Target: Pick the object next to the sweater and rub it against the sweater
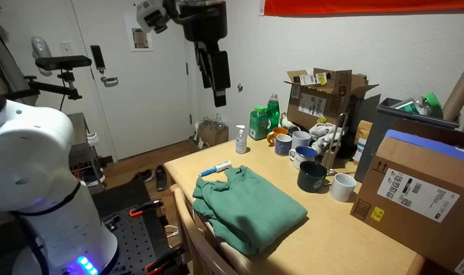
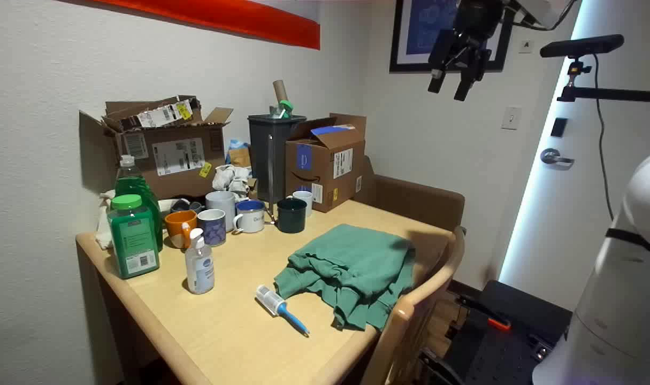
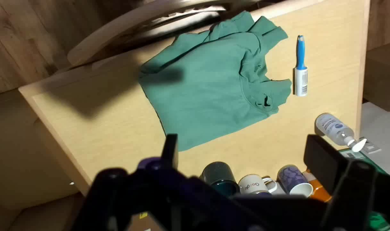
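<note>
The green sweater lies folded and rumpled on the table, in both exterior views (image 1: 251,210) (image 2: 357,251) and the wrist view (image 3: 207,93). Beside its collar and sleeve end lies the object, a lint roller with a white roll and a blue handle, in both exterior views (image 1: 216,168) (image 2: 272,300) and the wrist view (image 3: 301,78). It lies flat, close to the cloth. My gripper (image 1: 215,93) is high above the table. It also shows in an exterior view (image 2: 449,90). In the wrist view the fingers (image 3: 243,142) are wide apart with nothing between them.
A pump bottle (image 2: 200,270) stands near the lint roller. Several mugs (image 1: 311,176) and green bottles (image 2: 134,238) line the wall side. Cardboard boxes (image 1: 415,202) (image 2: 169,155) stand behind. A wooden chair back (image 1: 201,236) rises at the table edge by the sweater.
</note>
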Robot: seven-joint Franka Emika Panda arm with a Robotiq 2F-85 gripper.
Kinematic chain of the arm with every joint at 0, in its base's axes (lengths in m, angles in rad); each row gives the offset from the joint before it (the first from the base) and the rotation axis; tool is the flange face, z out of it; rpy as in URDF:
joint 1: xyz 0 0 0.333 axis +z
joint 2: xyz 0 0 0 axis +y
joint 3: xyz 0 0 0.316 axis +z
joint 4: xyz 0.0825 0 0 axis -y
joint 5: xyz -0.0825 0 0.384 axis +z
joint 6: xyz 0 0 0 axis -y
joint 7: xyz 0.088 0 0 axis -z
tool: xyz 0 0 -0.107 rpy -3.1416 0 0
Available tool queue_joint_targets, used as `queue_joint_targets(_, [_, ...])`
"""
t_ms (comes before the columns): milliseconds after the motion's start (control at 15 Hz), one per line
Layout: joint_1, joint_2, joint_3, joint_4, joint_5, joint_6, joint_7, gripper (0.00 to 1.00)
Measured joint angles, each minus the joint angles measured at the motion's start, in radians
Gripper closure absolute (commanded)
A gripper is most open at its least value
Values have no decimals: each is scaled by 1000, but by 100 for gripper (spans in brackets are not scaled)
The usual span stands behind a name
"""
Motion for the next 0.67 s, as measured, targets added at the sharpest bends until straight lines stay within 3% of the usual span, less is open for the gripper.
queue_joint_targets(400, [7, 2, 5, -1, 7, 1, 0, 0])
queue_joint_targets(667, [65, 27, 39, -1, 49, 16, 0, 0])
